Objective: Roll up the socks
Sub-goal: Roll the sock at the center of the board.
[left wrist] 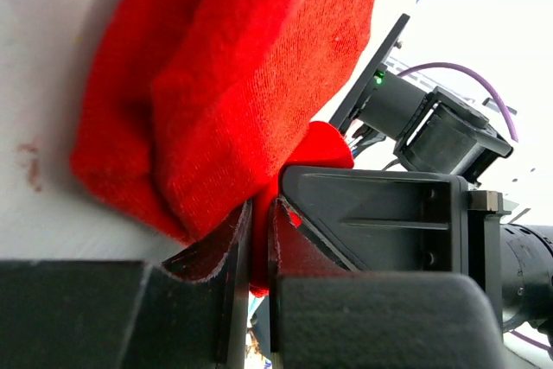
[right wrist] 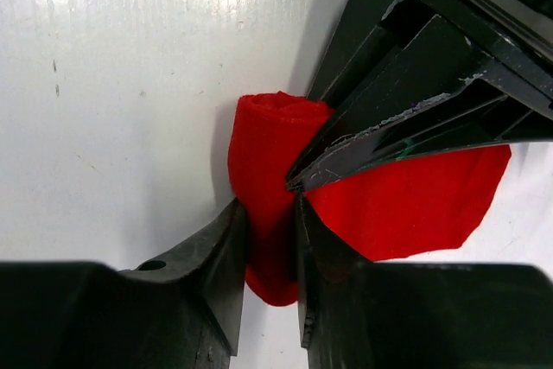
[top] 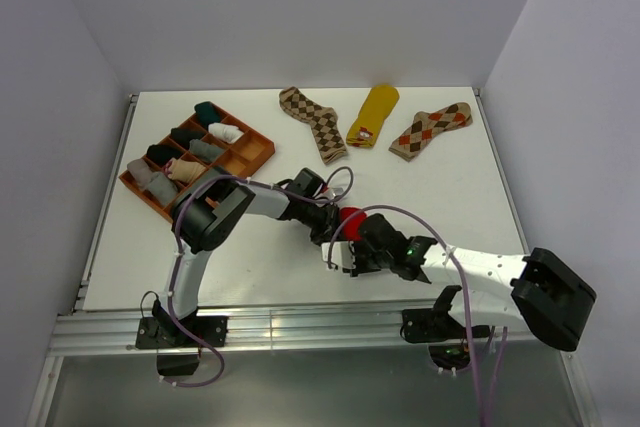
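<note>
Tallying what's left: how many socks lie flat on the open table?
3: one argyle sock at far centre-left, the mustard sock beside it, a second argyle sock further right. More could be hidden.

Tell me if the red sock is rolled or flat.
Partly rolled: one end of the red sock is a tight roll between the right jaws; a flap lies flat.

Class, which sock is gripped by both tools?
The red sock, pinched by the left tool and right tool; the argyle socks and yellow sock lie untouched.
</note>
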